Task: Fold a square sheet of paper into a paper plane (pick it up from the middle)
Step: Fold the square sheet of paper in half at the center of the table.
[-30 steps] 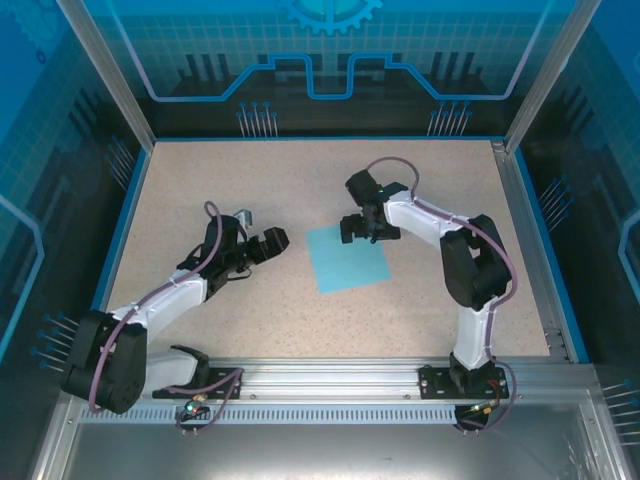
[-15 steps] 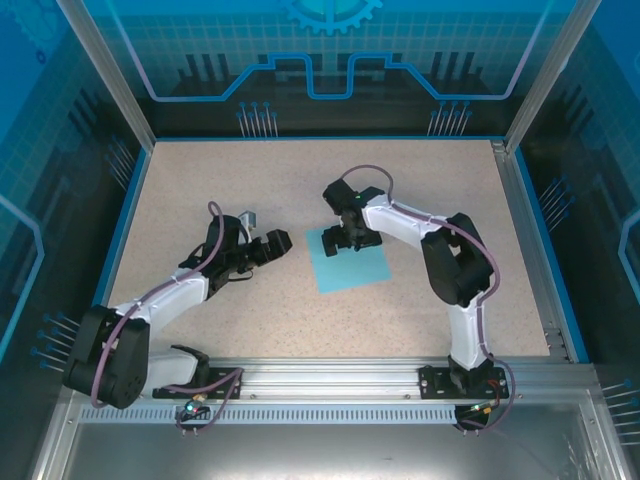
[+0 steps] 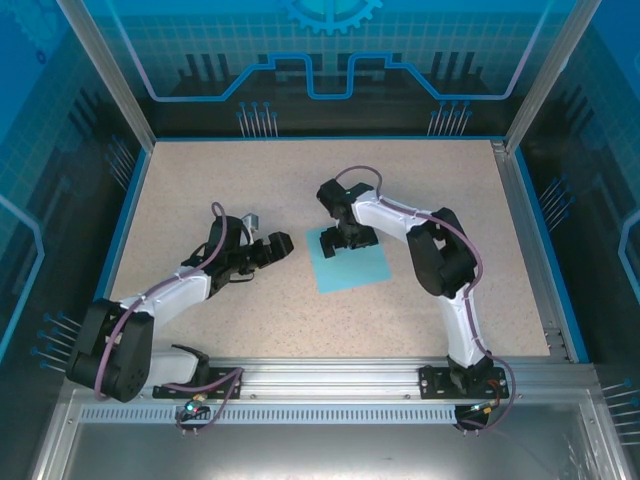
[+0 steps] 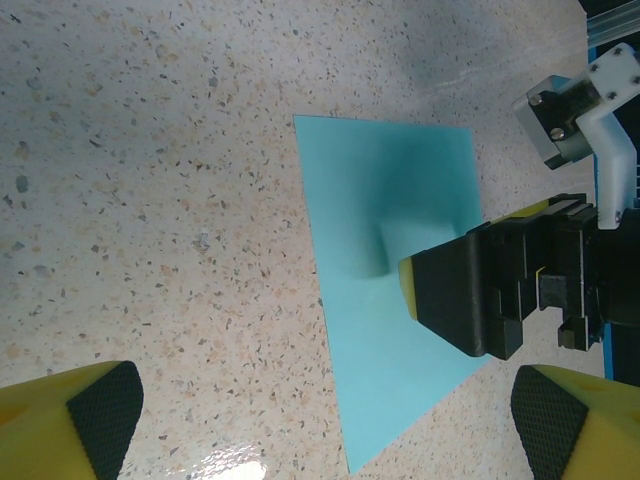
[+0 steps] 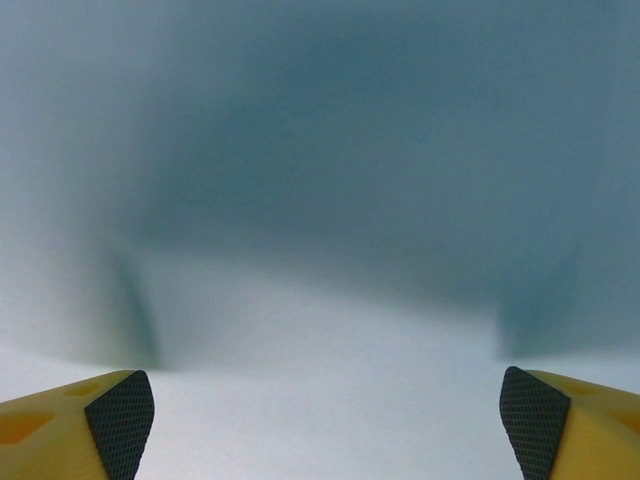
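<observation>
Paper: the square sheet of paper (image 3: 355,268) lies flat on the speckled table (image 3: 200,180), just right of centre, between the two arms.
Heading: being square, it has no long axis to call. Its edges sit turned a little off the table's edges, so the near-left corner pokes towards the arm bases and the near-right corner swings out to the right.
Shape: and it is a plain square, with no crease showing from above. The left wrist view catches a soft darker hump in the paper beside a black finger; bulge or shadow, one cannot tell.
Right gripper: the right gripper (image 3: 345,240) hangs over the middle of the sheet's far half, pointing down. In its own camera the two padded tips stand at opposite edges, jaws spread wide, with only blurred pale blue between them and nothing clamped. Whether a tip touches the paper cannot be told.
Left gripper: the left gripper (image 3: 278,243) sits just left of the sheet, off the paper, aimed at it. Its jaws gape wide and hold nothing.
</observation>
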Motion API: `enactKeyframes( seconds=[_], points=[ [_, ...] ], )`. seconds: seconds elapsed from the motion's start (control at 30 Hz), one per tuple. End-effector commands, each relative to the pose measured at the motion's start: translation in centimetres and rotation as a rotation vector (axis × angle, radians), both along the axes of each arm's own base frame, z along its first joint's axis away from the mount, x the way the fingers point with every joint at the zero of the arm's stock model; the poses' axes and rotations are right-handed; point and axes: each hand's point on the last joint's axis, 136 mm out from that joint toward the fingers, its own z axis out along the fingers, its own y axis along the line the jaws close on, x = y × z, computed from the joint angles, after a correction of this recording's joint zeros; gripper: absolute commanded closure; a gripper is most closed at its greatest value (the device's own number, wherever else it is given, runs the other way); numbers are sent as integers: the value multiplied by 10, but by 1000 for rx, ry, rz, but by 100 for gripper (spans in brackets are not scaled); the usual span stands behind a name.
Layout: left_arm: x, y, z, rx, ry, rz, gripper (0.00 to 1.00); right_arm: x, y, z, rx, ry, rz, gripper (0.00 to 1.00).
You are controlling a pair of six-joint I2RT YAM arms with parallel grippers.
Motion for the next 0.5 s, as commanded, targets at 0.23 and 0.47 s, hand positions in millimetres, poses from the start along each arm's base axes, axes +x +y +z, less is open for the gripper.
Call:
enactKeyframes(
  seconds=[0.23, 0.47],
  points=[
    [1, -5, 1, -6, 5, -35, 1, -27, -11, -44, -148, 134, 44, 6],
    [2, -5, 1, -4, 7, -37, 1, -27, -11, -47, -141, 136, 38, 5]
  ],
)
